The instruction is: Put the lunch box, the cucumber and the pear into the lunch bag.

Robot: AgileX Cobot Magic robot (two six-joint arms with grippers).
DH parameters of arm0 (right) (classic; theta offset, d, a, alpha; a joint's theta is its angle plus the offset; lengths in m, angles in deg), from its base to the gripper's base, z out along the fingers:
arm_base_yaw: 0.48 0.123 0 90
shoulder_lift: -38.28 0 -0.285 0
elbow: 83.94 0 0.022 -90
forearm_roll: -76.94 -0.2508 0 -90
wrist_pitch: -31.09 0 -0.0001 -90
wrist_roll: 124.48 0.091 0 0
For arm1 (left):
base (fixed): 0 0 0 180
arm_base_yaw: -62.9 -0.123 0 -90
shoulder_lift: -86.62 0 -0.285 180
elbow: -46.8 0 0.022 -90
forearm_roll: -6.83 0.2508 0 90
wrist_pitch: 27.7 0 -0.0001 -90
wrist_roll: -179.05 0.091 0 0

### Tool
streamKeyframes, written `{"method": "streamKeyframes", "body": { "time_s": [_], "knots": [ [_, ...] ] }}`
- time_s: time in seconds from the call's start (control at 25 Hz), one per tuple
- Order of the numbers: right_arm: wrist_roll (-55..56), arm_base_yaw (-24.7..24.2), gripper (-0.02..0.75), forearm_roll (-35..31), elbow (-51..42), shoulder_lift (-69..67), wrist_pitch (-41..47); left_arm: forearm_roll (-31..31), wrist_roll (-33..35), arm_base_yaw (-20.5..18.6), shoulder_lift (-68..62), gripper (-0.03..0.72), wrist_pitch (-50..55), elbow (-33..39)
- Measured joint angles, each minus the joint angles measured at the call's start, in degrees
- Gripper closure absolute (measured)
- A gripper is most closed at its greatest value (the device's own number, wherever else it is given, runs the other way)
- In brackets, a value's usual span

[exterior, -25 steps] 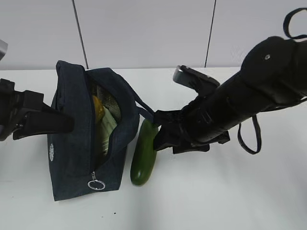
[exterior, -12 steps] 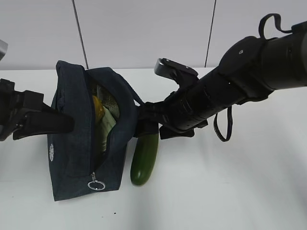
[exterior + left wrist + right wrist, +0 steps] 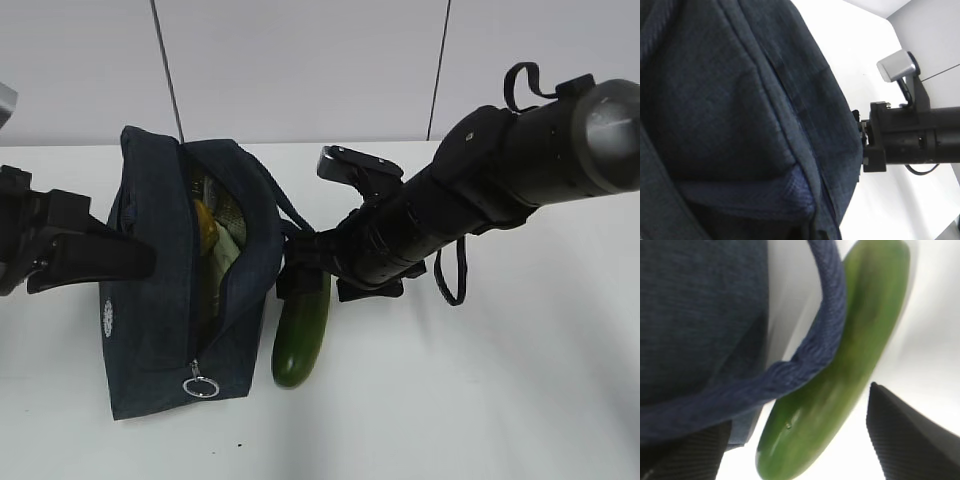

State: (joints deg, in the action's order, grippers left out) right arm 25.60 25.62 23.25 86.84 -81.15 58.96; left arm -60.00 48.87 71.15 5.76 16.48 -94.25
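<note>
A dark navy lunch bag stands on a white table, its zipper undone and its top gaping open. A silver ring pull hangs at the near end of the zipper.

Inside the opening I can see a yellow pear and, beside it, a pale green surface that looks like the lid of the lunch box.

A smooth dark green cucumber lies on the table just beside the bag's right side, outside it. Its far end is hidden under the right gripper.

The right arm reaches in from the upper right, with its gripper low over the far end of the cucumber. From the right wrist camera, the 2 black fingers stand wide apart, 1 on each side of the cucumber, and neither is pressing on it. The bag's padded handle strap crosses over the cucumber in that view.

The left gripper comes in from the left and sits against the bag's left wall. Its jaws are closed; whether it pinches the fabric, I cannot tell. The left wrist camera shows mostly navy cloth.
</note>
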Motion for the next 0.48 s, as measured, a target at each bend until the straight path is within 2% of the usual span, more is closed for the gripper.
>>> {"method": "streamKeyframes", "body": {
  "time_s": [0.48],
  "knots": [
    [0.0, 0.0, 0.104, 1.22, 0.0, -4.2, -2.42, 0.0, 0.0, 0.0, 0.0, 0.702, 0.7, 0.0]
  ]
}}
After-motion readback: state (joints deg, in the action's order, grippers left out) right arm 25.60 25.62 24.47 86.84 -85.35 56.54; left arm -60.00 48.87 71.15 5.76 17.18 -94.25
